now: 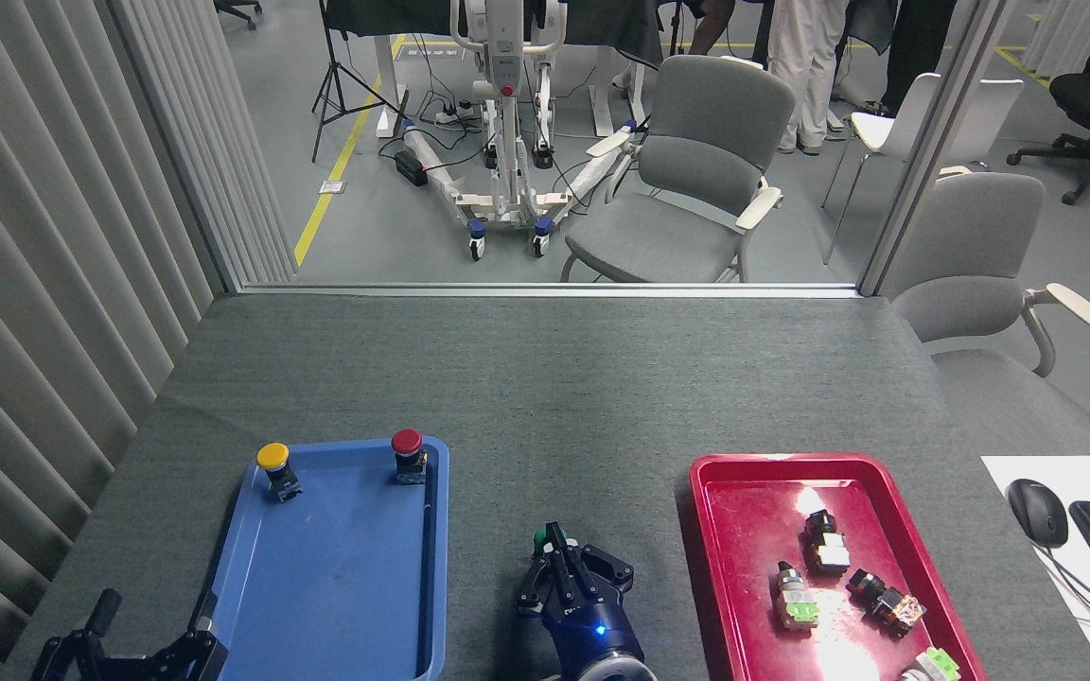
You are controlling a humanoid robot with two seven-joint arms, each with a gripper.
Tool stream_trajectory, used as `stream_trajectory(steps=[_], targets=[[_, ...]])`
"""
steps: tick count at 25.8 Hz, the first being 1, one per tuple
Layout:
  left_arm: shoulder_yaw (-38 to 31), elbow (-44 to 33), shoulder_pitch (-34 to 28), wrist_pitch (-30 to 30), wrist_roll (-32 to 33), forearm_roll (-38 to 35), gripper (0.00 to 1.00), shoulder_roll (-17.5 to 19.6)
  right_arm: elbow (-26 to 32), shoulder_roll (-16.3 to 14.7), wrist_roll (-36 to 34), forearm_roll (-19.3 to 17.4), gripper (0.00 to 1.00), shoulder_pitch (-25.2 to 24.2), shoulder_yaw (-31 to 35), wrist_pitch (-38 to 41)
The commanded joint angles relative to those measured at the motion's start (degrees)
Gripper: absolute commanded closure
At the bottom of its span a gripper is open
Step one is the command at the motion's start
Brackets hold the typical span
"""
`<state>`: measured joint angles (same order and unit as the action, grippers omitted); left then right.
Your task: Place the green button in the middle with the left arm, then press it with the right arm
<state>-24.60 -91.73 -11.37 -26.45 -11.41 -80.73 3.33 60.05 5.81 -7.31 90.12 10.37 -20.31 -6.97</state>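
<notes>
Grey tabletop (545,397) open between trays; right arm (571,575) over green button (541,539).

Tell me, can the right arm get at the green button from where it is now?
Probably yes. The right arm's gripper is already right over the green button, which peeks out just past its fingertips on the bare table between the blue tray and red tray; nothing stands between them.

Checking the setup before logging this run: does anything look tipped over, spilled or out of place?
The small switches in the red plastic tray lie tipped on their sides, scattered; the yellow-capped button and red-capped button stand upright in the blue plastic tray.
</notes>
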Motion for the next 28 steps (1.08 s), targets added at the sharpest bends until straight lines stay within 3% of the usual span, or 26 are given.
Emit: stream_trajectory(steps=[1,4,11,25,28], targets=[[0.0,-0.1,0.8,1.8,0.2,-0.3,0.01,0.4,-0.4,0.0,0.0,0.0,0.94,-0.1,-0.3,0.1],[0.0,0.4,1.8,3.0,1.4,-0.7,0.01,0.6,-0.4,-0.1,-0.1,0.0,0.94,-0.3,-0.3,0.0],[0.1,-0.9,4.1,2.5,10.9,-1.1,0.01,0.5,0.9,0.1,-0.7,-2.5,0.88,-0.3,-0.2,-6.2],[0.9,-0.5,3.5,2.3,8.0,0.0,0.01,1.6,3.1,0.1,-2.8,-3.5,0.85,-0.3,-0.4,-6.0],[0.9,-0.3,3.5,2.1,8.0,0.0,0.01,1.1,3.1,-0.1,-3.1,-4.4,0.8,-0.4,-0.3,-6.1]])
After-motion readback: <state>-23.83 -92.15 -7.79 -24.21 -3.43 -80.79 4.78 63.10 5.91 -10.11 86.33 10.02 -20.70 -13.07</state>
